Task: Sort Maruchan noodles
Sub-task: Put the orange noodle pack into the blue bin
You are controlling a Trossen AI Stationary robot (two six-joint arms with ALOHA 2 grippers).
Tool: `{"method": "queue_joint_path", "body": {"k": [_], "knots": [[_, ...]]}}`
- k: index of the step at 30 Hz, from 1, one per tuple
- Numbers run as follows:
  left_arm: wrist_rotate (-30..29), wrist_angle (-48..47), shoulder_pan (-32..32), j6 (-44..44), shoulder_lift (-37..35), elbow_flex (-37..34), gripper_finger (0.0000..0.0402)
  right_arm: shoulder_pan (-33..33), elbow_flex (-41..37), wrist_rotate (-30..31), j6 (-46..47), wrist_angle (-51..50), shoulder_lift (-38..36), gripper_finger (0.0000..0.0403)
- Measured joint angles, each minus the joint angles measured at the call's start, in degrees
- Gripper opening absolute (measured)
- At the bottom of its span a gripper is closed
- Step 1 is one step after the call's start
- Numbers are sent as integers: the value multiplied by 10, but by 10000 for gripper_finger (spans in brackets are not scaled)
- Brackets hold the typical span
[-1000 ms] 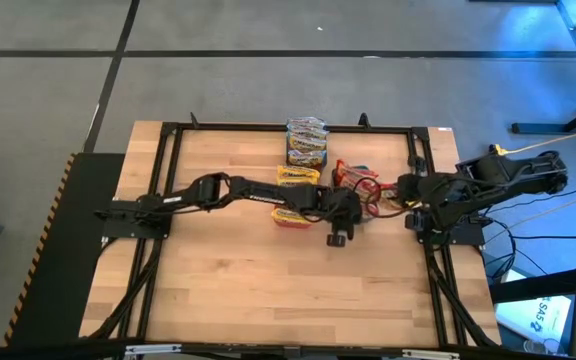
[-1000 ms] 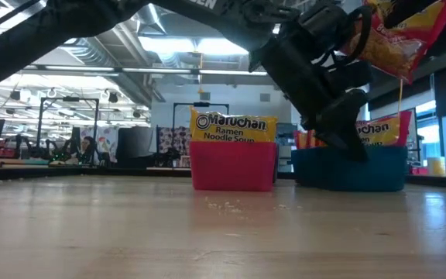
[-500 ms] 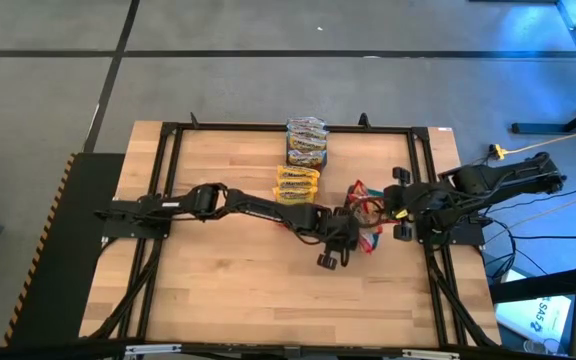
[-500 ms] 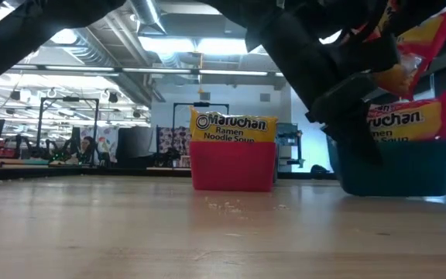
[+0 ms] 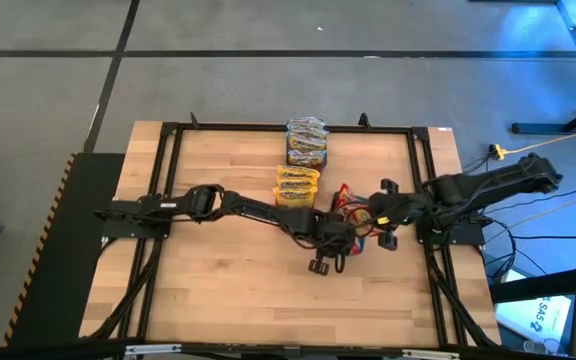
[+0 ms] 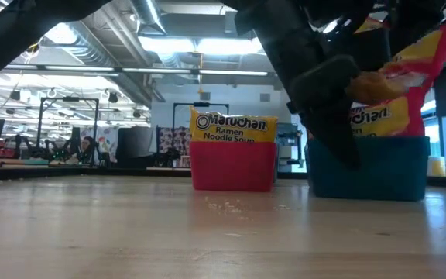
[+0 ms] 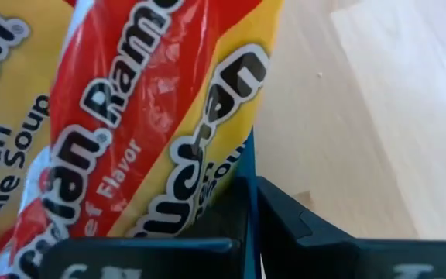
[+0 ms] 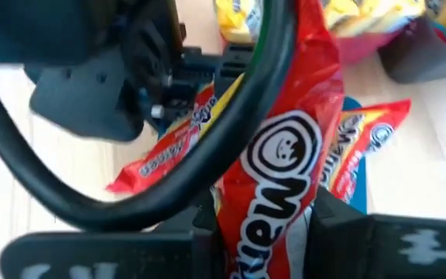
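Crinkly red-yellow noodle packet (image 8: 273, 186) in right hand (image 8: 258, 232).

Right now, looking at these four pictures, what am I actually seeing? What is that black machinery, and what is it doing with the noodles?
You are seeing one moment from four cameras. The machinery is a robot with two dark arms at a wooden table. One camera looks straight down, one sits at table height, and one rides on each wrist.

Across the middle of the table stand small bins holding Maruchan noodles: a grey bin at the back, a red bin with a yellow packet, and a teal bin with red-and-yellow packets.

The left gripper is closed on the teal bin's wall, next to a beef flavor packet inside it. The right gripper is closed on a red packet, held just above the teal bin. It seems about to drop it in.
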Motion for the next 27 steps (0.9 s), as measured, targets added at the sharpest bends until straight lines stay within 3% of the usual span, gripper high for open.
{"method": "queue_joint_path", "body": {"k": [6, 14, 27], "knots": [[0, -1, -11, 3, 0, 0, 16, 0, -9, -9, -16, 82, 22, 69], [-2, -1, -12, 4, -1, 0, 16, 0, -9, -19, -13, 114, 49, 69], [0, -2, -11, 6, -1, 1, 16, -9, 3, -68, 10, 88, 93, 69]]}}
